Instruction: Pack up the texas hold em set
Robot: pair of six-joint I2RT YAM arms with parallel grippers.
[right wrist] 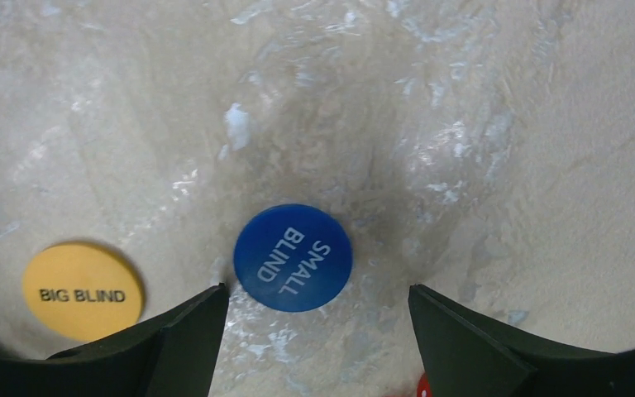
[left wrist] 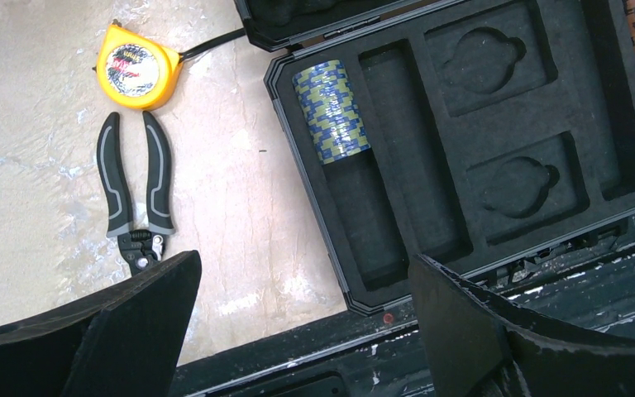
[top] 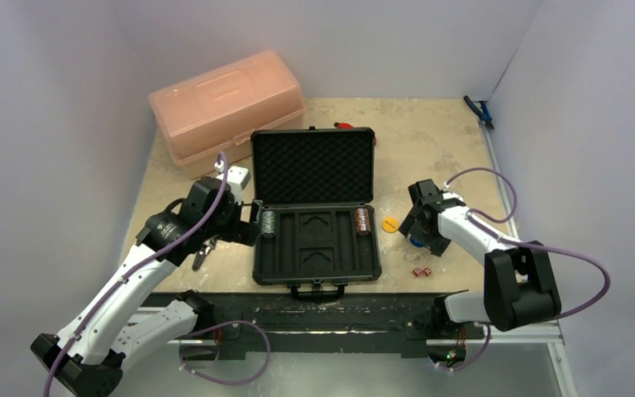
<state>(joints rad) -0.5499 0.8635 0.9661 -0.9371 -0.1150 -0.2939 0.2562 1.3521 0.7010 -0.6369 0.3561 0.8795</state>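
Observation:
The black case lies open at the table's middle, its foam-lined lid tilted back. A blue-and-yellow chip stack sits in the tray's left slot and a brown-red stack in the right slot. My left gripper is open and empty at the case's left edge; in its wrist view the blue-and-yellow stack lies ahead. My right gripper is open just above the table. The blue "SMALL BLIND" disc lies flat just ahead of its fingertips, the yellow "BIG BLIND" disc to the left. Two red dice lie nearby.
A pink translucent box stands at the back left. Pliers and a yellow tape measure lie left of the case. A blue-handled tool lies at the back right edge. A small red object lies behind the lid.

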